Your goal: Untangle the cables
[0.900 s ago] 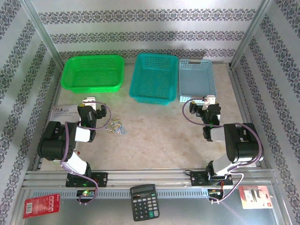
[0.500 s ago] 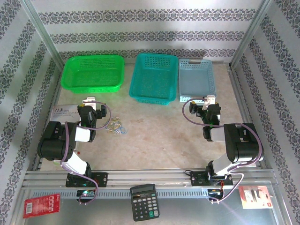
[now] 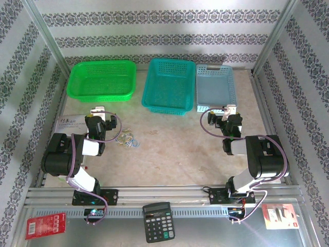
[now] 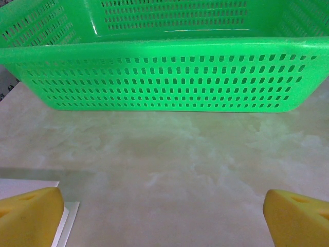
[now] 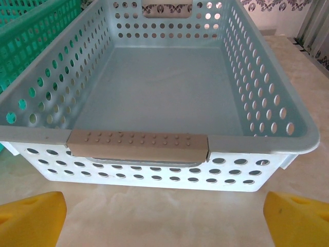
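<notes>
- My left gripper point(image 4: 163, 218) is wide open and holds nothing; its two yellow pads point(image 4: 28, 216) sit far apart at the bottom corners of the left wrist view
- Bare table point(image 4: 169, 154) lies between those pads, and it runs flat up to the long side wall of the green basket point(image 4: 164, 77)
- A white card point(image 4: 28, 185) lies on the table by my left pad, with its corner poking in toward the middle
- My right gripper point(image 5: 164, 218) is wide open too, with nothing in it
- It faces the short end of the light blue basket point(image 5: 257, 146), near its grey handle strip, with a strip of bare table before the wall
- The teal basket point(image 5: 31, 36) stands just beside the blue one, on its left
- The cables point(image 3: 127, 139) lie in a small heap on the table, just to the right of my left arm and apart from my fingers
- The heap sits closer to my bases than my left fingertips do
- From above I see yellow and blue loops, but the heap is too small to tell which loop crosses which
- The wide middle of the table between my two arms is open floor
- The three baskets line the far edge, and metal rails run along the near edge and both sides
- A calculator point(image 3: 157, 221) rests on the near shelf in front of my bases
</notes>
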Controlling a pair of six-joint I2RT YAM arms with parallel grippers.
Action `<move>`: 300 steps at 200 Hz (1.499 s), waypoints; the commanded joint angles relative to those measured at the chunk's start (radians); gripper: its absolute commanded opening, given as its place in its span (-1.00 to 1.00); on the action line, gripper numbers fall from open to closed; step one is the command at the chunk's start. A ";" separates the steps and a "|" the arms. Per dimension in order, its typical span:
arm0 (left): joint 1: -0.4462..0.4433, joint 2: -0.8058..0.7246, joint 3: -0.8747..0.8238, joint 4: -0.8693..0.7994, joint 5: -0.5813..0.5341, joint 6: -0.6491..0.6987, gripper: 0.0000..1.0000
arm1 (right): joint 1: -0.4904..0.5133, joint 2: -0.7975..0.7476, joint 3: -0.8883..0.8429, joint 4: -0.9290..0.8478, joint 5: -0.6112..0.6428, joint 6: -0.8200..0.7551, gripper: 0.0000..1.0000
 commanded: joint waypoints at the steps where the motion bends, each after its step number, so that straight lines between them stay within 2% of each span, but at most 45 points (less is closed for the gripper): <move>1: -0.009 0.001 -0.007 0.042 -0.012 -0.017 1.00 | -0.010 -0.018 0.013 0.018 -0.027 0.004 0.96; 130: -0.009 0.000 -0.015 0.057 -0.001 -0.016 1.00 | -0.020 -0.024 0.003 0.028 -0.039 0.013 0.96; 175: -0.009 -0.067 -0.025 0.018 -0.005 -0.017 0.99 | -0.022 -0.070 -0.010 0.018 0.005 0.028 0.96; 222: -0.008 -0.215 0.008 -0.164 -0.036 -0.026 1.00 | -0.021 -0.255 -0.064 -0.073 0.093 0.056 0.96; 259: -0.011 -0.367 0.080 -0.338 -0.041 -0.090 1.00 | -0.022 -0.480 0.001 -0.398 0.167 0.140 0.96; 287: -0.015 -0.494 0.213 -0.626 -0.002 -0.220 1.00 | -0.031 -0.615 0.048 -0.553 0.191 0.360 0.96; 300: -0.016 -0.542 0.276 -0.770 0.045 -0.278 1.00 | -0.043 -0.694 0.053 -0.650 0.166 0.548 0.97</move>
